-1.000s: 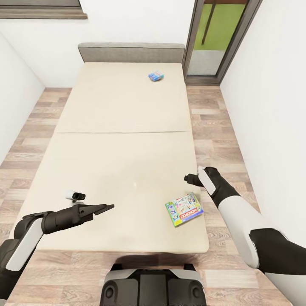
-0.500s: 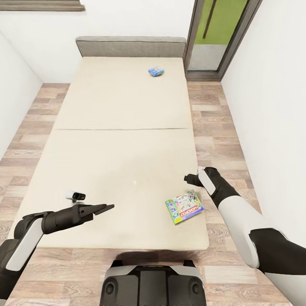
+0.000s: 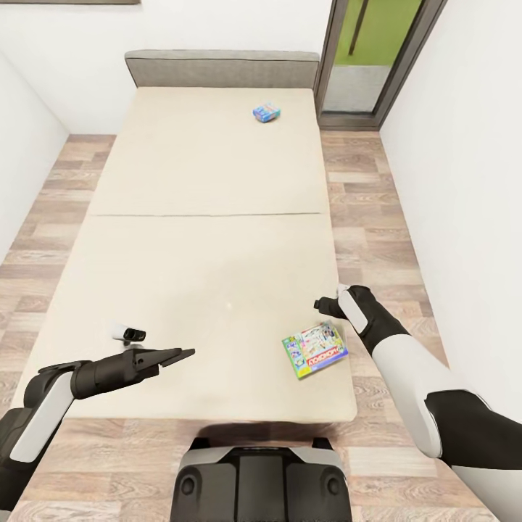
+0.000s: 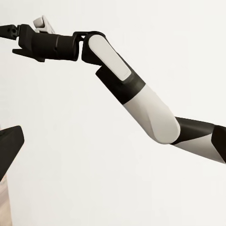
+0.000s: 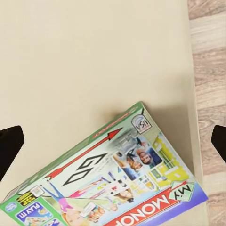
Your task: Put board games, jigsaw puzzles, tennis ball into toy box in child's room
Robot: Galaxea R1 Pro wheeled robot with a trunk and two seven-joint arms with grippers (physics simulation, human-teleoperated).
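The green-white Monopoly board game [image 3: 315, 351] lies flat on the cream bed [image 3: 203, 275], near its front right corner. A small blue board game [image 3: 267, 112] rests far off by the headboard. My right gripper [image 3: 321, 304] hovers just beyond the Monopoly box, open. In the right wrist view the box [image 5: 117, 183] sits below the widely spread fingertips [image 5: 10, 143]. My left gripper [image 3: 181, 354] hangs over the bed's front left part, open and holding nothing. Two dark fingertips show in the left wrist view, with the right arm [image 4: 136, 94] across from them.
A grey headboard [image 3: 221, 69] closes the bed's far end, with a glass door [image 3: 362, 58] to its right. White walls stand close on both sides, leaving narrow strips of wood floor [image 3: 370, 210]. My base [image 3: 261, 486] is at the bed's near edge.
The whole head view has shifted, so the headboard and blue box now sit higher in the picture. Both arms hold the same pose and the Monopoly box lies where it was.
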